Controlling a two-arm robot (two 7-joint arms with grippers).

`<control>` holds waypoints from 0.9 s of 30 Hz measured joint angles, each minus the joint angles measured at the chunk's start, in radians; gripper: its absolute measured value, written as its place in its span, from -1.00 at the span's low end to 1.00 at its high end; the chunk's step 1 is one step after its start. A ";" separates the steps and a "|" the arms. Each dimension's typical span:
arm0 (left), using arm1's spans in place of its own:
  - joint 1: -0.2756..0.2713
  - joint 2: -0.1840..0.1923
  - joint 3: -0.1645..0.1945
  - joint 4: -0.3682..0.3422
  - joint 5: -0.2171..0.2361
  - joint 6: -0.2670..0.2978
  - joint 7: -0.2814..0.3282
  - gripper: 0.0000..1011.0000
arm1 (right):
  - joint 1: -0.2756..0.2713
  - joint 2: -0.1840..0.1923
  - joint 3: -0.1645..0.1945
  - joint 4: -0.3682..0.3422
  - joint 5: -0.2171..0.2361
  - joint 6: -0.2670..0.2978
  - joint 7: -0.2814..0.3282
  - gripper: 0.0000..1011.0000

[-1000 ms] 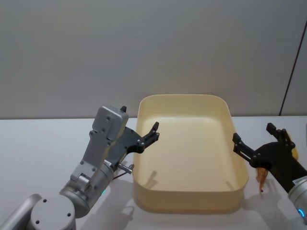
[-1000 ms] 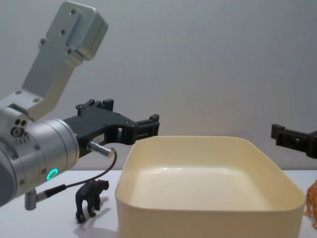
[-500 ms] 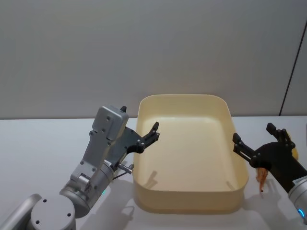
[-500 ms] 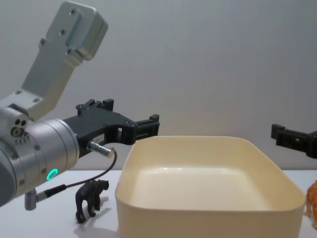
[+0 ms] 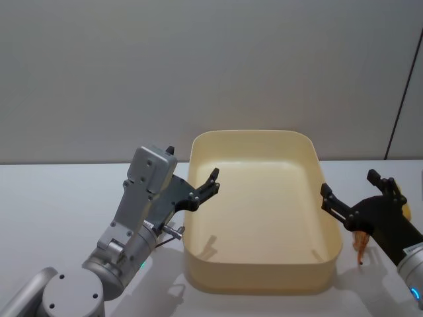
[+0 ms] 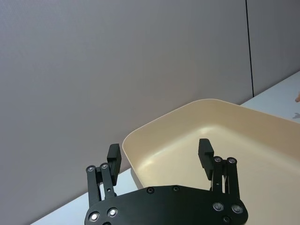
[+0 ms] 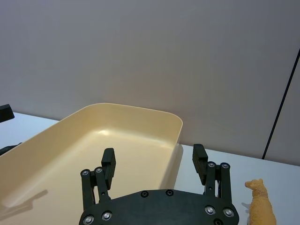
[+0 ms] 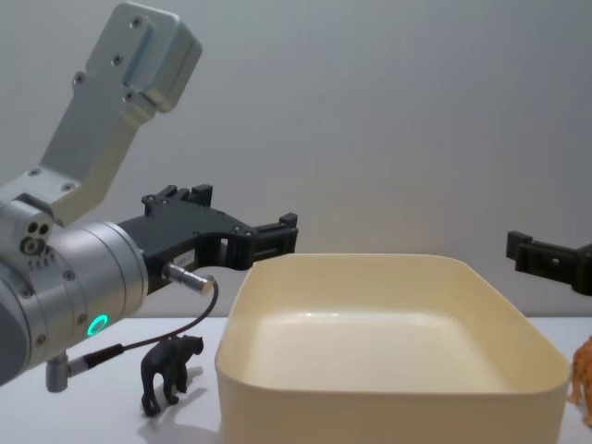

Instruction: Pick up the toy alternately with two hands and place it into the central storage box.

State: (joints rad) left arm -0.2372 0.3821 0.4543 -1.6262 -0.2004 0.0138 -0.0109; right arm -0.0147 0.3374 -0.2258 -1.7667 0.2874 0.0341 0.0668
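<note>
The central storage box (image 5: pixel 254 140), a large cream-yellow tub, sits mid-table with nothing inside it. A small black toy animal (image 8: pixel 171 370) stands on the table by the tub's left wall. An orange toy animal (image 7: pixel 260 206) stands to the tub's right, also seen at the orange toy (image 5: pixel 359 246). My left gripper (image 6: pixel 159 154) hovers open above the tub's left rim, holding nothing. My right gripper (image 7: pixel 153 161) hovers open by the tub's right rim, above the orange toy, also holding nothing.
A white tabletop (image 5: pixel 59 198) spreads to the left of the tub. A plain grey wall (image 5: pixel 198 66) stands behind the table. A cable (image 8: pixel 176 333) hangs from the left arm above the black toy.
</note>
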 joint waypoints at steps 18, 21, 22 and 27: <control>0.000 0.000 0.000 0.000 0.000 0.000 0.000 0.98 | -0.005 0.003 0.002 -0.002 0.001 0.000 0.000 0.98; 0.000 0.000 0.000 0.000 0.000 0.000 0.000 0.98 | -0.015 0.009 0.004 -0.011 0.002 0.000 -0.004 0.98; 0.000 0.000 0.000 0.000 0.000 0.000 0.000 0.98 | -0.017 0.011 0.005 -0.014 0.002 0.001 -0.006 0.98; 0.000 0.000 0.000 0.000 0.000 0.000 0.000 0.98 | -0.044 0.028 0.015 -0.036 0.007 0.009 -0.026 0.98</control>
State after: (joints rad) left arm -0.2372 0.3821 0.4543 -1.6262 -0.2004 0.0138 -0.0109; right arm -0.0588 0.3659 -0.2110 -1.8027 0.2942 0.0428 0.0406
